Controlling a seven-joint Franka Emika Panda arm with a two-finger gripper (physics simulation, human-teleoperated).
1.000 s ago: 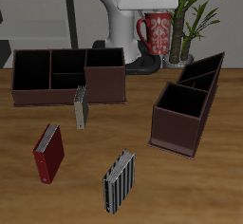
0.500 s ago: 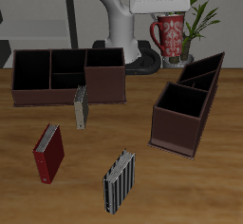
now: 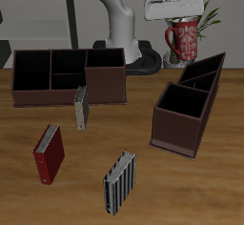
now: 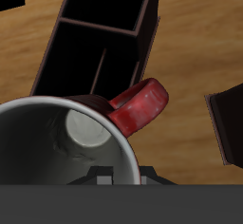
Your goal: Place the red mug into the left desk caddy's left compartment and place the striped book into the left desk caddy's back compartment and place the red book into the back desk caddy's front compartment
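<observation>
Wooden table (image 3: pixel 219 186): gripper (image 3: pixel 177 15) clamped on red mug (image 3: pixel 183 38), above left desk caddy (image 3: pixel 188 103). Advice: centre over left compartment, lower upright.

End effector (image 3: pixel 181 17) fingers are masked by the white wrist housing and the rim of the red patterned ceramic mug (image 3: pixel 184 39) in the exterior view; jaw state not readable. Wrist view: mug (image 4: pixel 71 142) cropped by the frame edge, only part of the rim, grey interior and red handle visible, and it blocks part of the dark brown wooden desk caddy (image 4: pixel 100 47) below. Second caddy (image 4: pixel 228 123) cut by the frame edge. Mug pattern visible in the exterior view. Far ends of the caddy compartments are in shadow.
</observation>
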